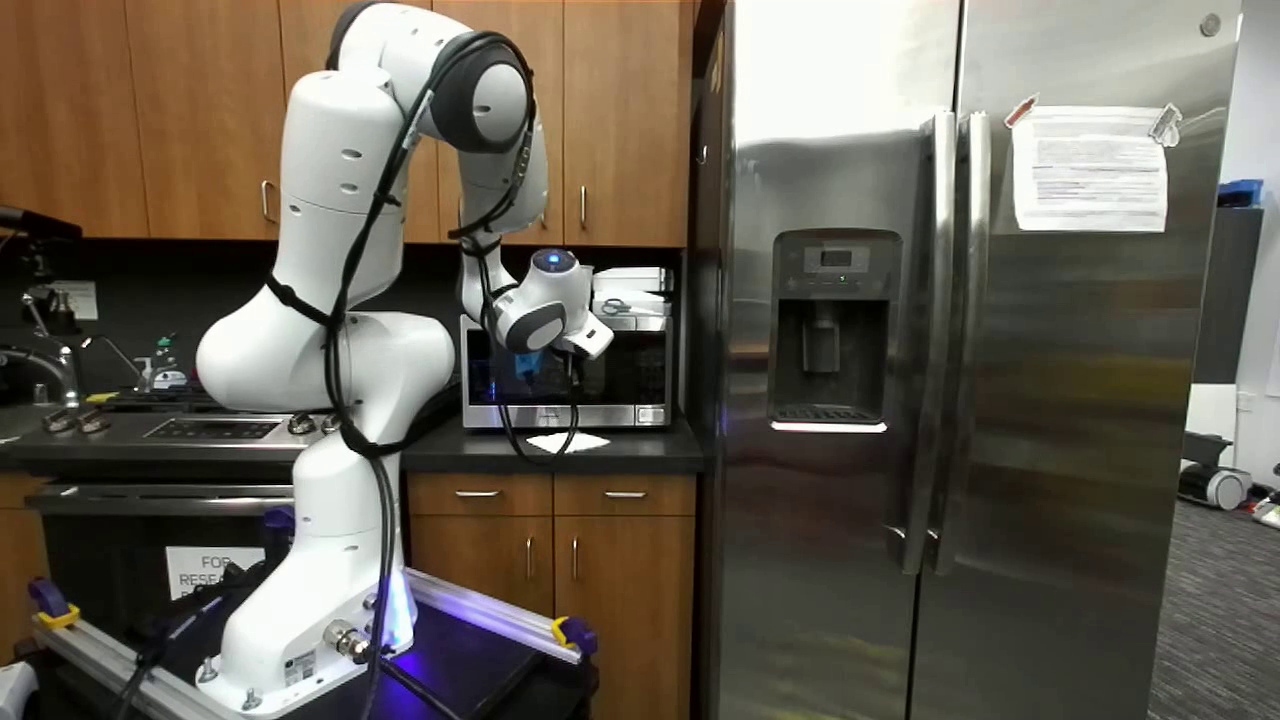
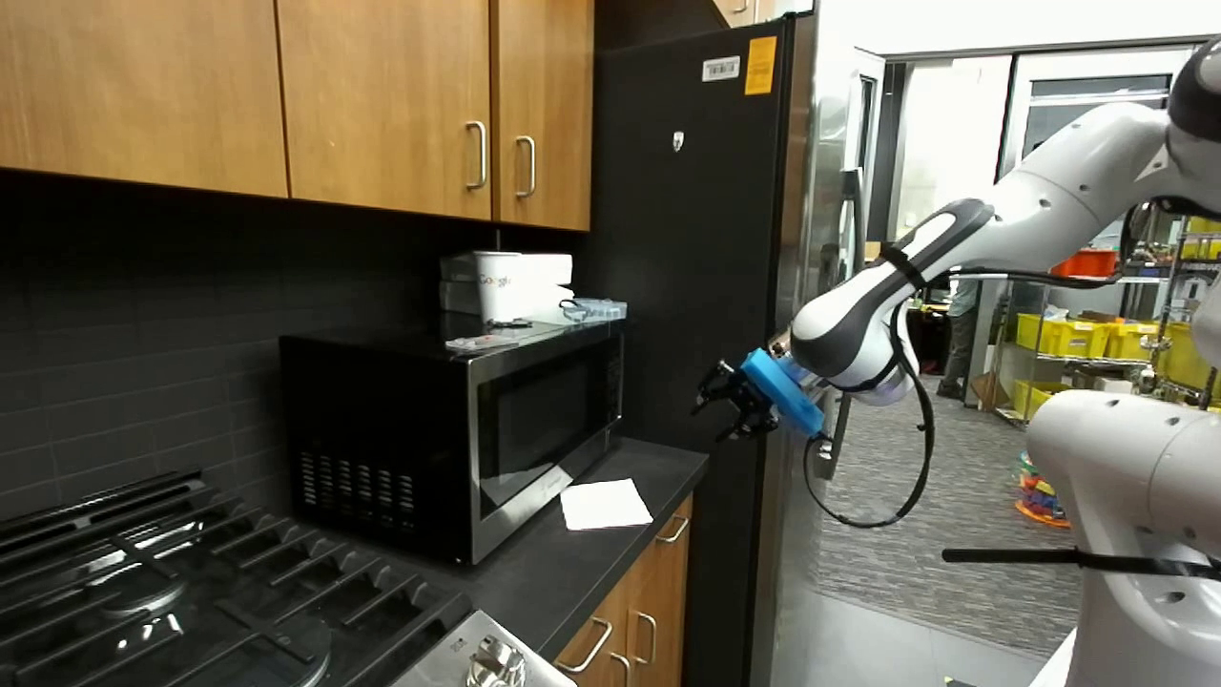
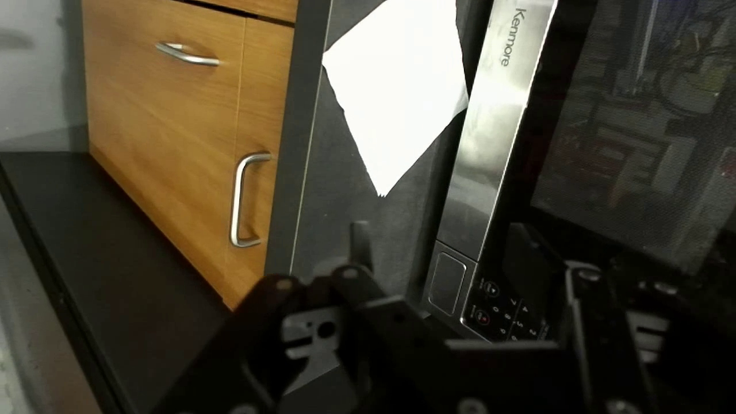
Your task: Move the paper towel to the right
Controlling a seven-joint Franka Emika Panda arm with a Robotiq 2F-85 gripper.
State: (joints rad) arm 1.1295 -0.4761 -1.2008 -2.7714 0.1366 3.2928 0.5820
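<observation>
The paper towel [image 2: 606,504] lies flat and white on the dark countertop [image 2: 539,577], between the stove [image 2: 219,611] at one end and the refrigerator [image 1: 850,540] at the opposite end, with one corner reaching the front edge. In the wrist view another corner points toward the base of the microwave [image 2: 458,410]; whether the two touch cannot be told. Higher than the countertop and well apart from the paper towel, the black gripper [image 2: 710,424] hangs in the air at the end of a white robot arm [image 1: 310,350]. Its jaws stand parted, the countertop and the microwave showing between the fingers [image 3: 360,247] in the wrist view. Just behind the gripper sits a blue mount [image 2: 782,391]. Atop the microwave, a white cup [image 2: 498,291] lettered "Google" stands beside white boxes [image 2: 546,270] in an exterior view. A printed sheet [image 1: 1090,170] hangs on the refrigerator's steel front. Wooden drawers [image 1: 625,480] run below the countertop's front edge, and wooden cabinets [image 2: 382,95] hang above.
</observation>
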